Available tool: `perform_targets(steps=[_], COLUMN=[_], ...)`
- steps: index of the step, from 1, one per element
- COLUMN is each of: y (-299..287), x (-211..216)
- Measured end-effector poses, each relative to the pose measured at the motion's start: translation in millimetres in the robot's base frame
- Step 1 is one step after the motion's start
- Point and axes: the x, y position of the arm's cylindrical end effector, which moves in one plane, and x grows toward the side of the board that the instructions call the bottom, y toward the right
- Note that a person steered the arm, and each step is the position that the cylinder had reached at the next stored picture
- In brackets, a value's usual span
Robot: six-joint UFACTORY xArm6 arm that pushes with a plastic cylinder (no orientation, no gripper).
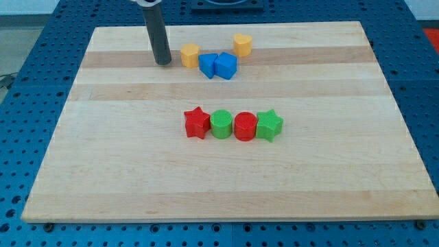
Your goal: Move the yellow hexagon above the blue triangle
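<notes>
My tip rests on the board near the view's top left. The yellow hexagon stands just right of the tip, a small gap apart. The blue triangle lies right of and slightly below the hexagon, touching or nearly touching it. A blue cube sits against the triangle's right side. The hexagon is to the upper left of the triangle, not straight above it.
A second yellow block, its shape unclear, stands above and right of the blue cube. In mid-board there is a row: red star, green cylinder, red cylinder, green star. The wooden board ends close above the yellow blocks.
</notes>
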Motion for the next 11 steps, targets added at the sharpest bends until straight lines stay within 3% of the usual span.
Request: perform_targets(steps=[4, 11], y=[23.6, 44.4], x=[25.4, 1.4])
